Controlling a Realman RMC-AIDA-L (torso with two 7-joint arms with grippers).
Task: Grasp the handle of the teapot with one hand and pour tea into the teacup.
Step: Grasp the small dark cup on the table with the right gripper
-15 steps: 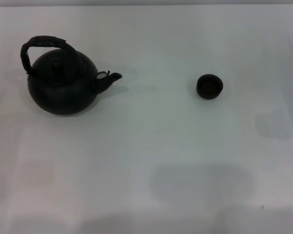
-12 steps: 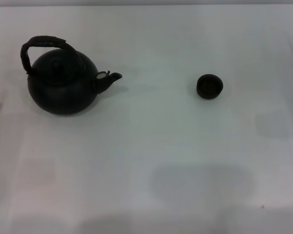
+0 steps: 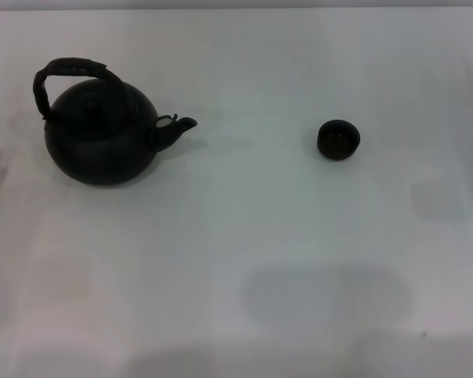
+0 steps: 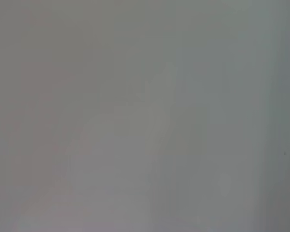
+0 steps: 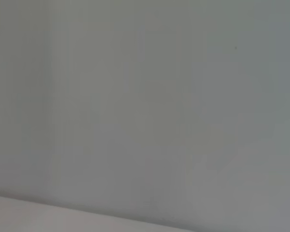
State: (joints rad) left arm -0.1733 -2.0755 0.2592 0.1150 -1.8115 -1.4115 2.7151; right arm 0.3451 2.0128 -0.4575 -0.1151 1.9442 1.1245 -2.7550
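Observation:
The large round matte black teapot stands upright on the white table at the left in the head view, its short spout pointing right. Its arched dark wrapped handle rises over the lid. The small round black teacup stands apart at the right of centre. Neither gripper shows in any view. Both wrist views show only plain grey-white surface.
The white table stretches wide around both objects. Faint grey shadows lie on it near the front middle and at the right. The table's far edge runs along the top of the head view.
The teapot and teacup have not moved. Only the faint shadows at the left and right edges of the table shift slightly.

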